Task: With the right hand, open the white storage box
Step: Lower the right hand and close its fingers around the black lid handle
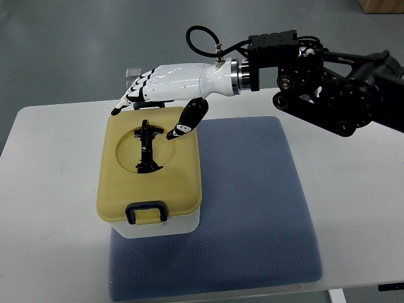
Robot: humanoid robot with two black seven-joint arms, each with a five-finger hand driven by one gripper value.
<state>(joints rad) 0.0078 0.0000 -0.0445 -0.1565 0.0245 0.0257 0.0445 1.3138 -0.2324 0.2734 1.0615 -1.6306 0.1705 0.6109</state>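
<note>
A white storage box [165, 226] with a yellow lid [151, 180] stands on a blue mat [252, 208], at the mat's left side. The lid has a round recess with a black folding handle [147, 146] and a dark blue latch [146, 211] at its near edge. The lid is closed. My right hand [158, 95] reaches in from the right and hovers over the box's far edge. Its fingers [129, 96] are stretched out to the left and its thumb [187, 120] points down toward the lid. It holds nothing.
The mat lies on a white table [50, 189]. A small grey metal part [133, 72] shows behind the hand at the table's far edge. My black right forearm [328, 82] spans the upper right. Grey floor lies beyond the table.
</note>
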